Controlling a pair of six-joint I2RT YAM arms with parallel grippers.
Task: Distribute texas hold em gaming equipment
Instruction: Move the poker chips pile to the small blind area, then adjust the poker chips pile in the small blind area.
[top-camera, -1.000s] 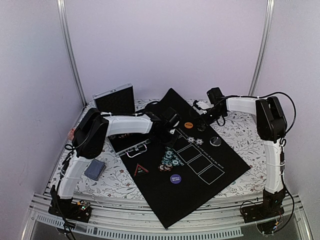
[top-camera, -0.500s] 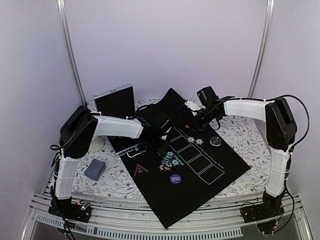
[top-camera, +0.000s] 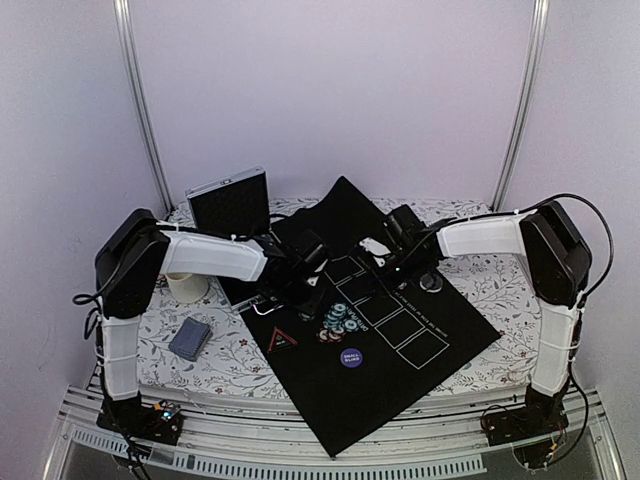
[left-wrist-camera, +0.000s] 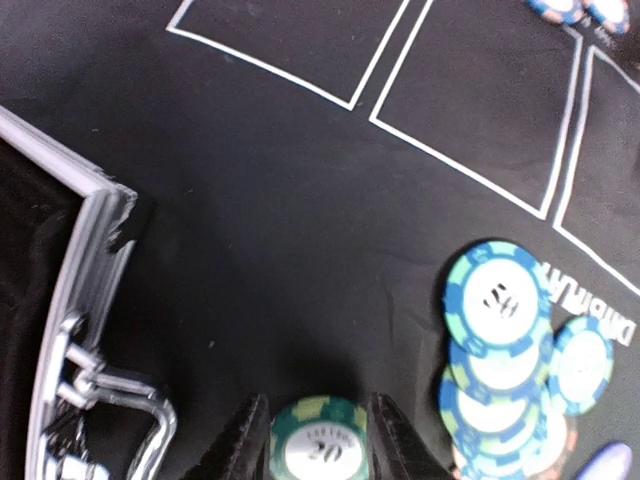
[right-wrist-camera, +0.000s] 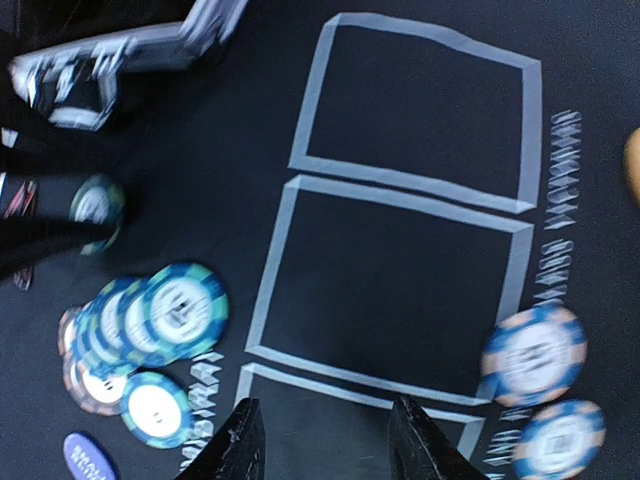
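Observation:
My left gripper (left-wrist-camera: 318, 420) is shut on a green poker chip (left-wrist-camera: 320, 445) marked 20, just above the black mat (left-wrist-camera: 300, 200). To its right lies a pile of teal and white chips (left-wrist-camera: 497, 330); in the top view the pile (top-camera: 340, 320) sits mid-mat with the left gripper (top-camera: 310, 284) just left of it. My right gripper (right-wrist-camera: 325, 420) hovers open over the mat's white rectangles (right-wrist-camera: 400, 250), nothing between its fingers. Two more chips (right-wrist-camera: 533, 355) lie to its right. A purple button (top-camera: 351, 356), a red-edged triangle (top-camera: 283, 339) and an orange button (top-camera: 431, 283) rest on the mat.
The open silver case (top-camera: 230, 200) stands at the back left, its lower half and latch (left-wrist-camera: 90, 330) beside my left gripper. A grey-blue card deck (top-camera: 189, 339) and a white cup (top-camera: 185, 288) sit on the floral cloth at the left.
The left gripper closed on the green chip and drew back left toward the case. The right arm swung left and down over the mat while its jaws narrowed.

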